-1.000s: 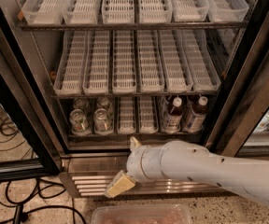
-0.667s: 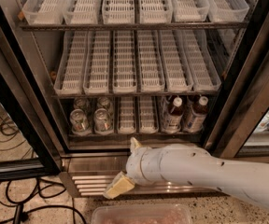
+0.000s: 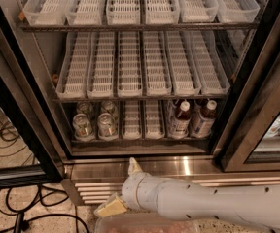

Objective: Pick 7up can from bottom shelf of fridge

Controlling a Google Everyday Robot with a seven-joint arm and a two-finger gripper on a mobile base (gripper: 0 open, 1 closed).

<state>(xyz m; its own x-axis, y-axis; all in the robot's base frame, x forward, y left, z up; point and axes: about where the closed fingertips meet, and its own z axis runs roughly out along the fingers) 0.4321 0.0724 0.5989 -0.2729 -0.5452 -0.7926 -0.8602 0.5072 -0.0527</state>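
Open fridge (image 3: 203, 166) behind; arm (image 3: 203, 208) low at bottom centre, gripper (image 3: 123, 187) seemingly spread; bottom shelf (image 3: 140, 141) holds cans (image 3: 106, 125) left, bottles (image 3: 181, 120) right.

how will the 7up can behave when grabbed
The 7up can looks like smooth thin metal, so it may slip or dent. Standing upright, it likely slides rather than rolls. The gripper hangs open below the bottom shelf.

The white arm (image 3: 218, 210) stretched in from four o'clock. Its gripper (image 3: 115, 187) sat at six o'clock, fingers splayed apart toward twelve and eight.
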